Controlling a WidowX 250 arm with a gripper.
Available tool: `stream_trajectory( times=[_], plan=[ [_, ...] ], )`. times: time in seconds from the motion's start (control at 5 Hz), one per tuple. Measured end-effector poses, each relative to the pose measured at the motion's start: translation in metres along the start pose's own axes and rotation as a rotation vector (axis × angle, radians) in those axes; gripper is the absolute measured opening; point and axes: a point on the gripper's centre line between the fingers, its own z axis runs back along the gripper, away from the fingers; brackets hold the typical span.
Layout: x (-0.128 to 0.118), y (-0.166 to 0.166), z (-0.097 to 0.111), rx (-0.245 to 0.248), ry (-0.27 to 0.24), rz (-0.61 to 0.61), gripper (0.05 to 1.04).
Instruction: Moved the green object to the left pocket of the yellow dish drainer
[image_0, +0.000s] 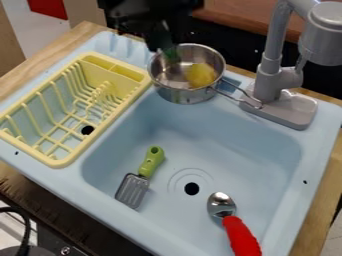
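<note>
"Where is the gripper hanging?"

"It is reaching down from the top of the camera view, with its lower end over the left part of the metal pot. Whether it is pinching anything, spread or pressed together, nobody can tell from here."

"And the green object?"

"It is showing as a dark green patch right by the gripper's lower end, at the left side of the pot's mouth. Whether it is touching the pot is staying unclear to the eye."

"What else is the pot holding?"

"A yellow thing is lying inside, toward the right. The pot itself is sitting at the sink's far edge, its handle pointing toward the gray faucet."

"What about the yellow dish drainer?"

"It is resting on the left part of the sink unit, with narrow pockets running along its far end, near the pot."

"And down in the basin?"

"A spatula with a green handle is lying left of the drain hole, and a red-handled spoon is lying to the right, its bowl nearer the hole."
</note>
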Motion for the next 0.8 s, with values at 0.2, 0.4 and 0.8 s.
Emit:
stream_trajectory(
  times=[0.2,0.4,0.8],
  plan=[
    [-0.005,0.013,0.016,-0.042,0.026,-0.046,0.393],
    [-0.027,0.039,0.024,-0.045,0.070,-0.145,0.393],
    [-0.029,0.082,0.021,-0.042,0.090,-0.226,0.393]
  ],
)
